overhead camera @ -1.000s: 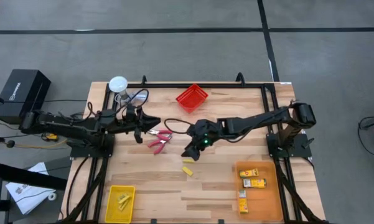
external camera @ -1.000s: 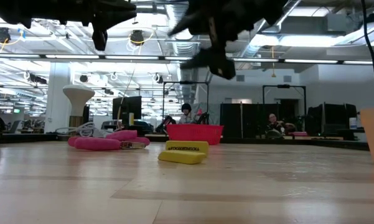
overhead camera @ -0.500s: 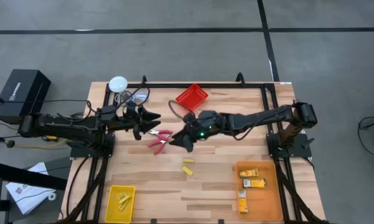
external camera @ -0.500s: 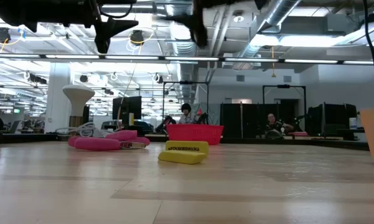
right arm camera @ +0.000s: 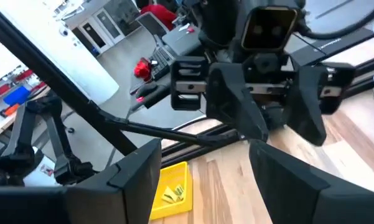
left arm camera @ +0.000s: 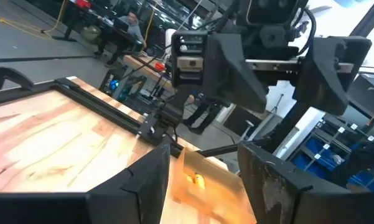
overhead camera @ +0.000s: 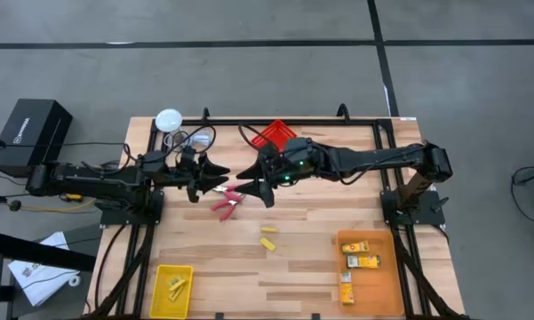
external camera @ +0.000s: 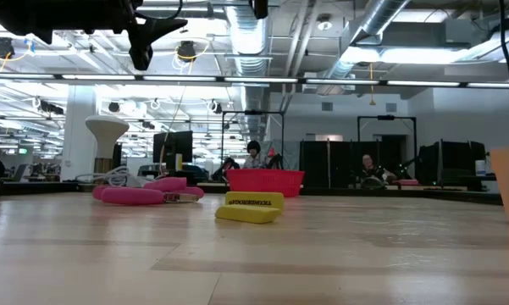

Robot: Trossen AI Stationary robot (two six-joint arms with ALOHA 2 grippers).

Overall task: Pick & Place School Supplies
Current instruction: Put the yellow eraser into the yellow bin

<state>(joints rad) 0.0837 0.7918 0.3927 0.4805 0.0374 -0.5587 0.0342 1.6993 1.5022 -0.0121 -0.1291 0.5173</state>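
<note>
The red-handled pliers [overhead camera: 227, 197] lie flat on the table's middle left, also in the low view [external camera: 140, 194]. A yellow piece [overhead camera: 267, 243] lies nearer the front, lying flat [external camera: 249, 208]. Small yellow-orange boxes [overhead camera: 360, 255] lie in the orange bin [overhead camera: 382, 284]. My left gripper [overhead camera: 217, 174] hovers open just left of the pliers, pointing right. My right gripper [overhead camera: 252, 184] hovers open above the table, pointing left, so the two face one another. Neither has anything between its fingers [left arm camera: 146, 186] [right arm camera: 130, 180].
A red bin [overhead camera: 268, 138] stands at the back middle, partly under my right arm. A yellow bin [overhead camera: 171, 289] with small yellow pieces sits at the front left. A white round object [overhead camera: 169, 120] with a cable is at the back left corner.
My right gripper has risen from above the yellow piece and gone a little to the left, toward the left gripper, tipping up to nearly level. My left gripper has opened while staying in place. The pliers and the yellow piece have not moved.
</note>
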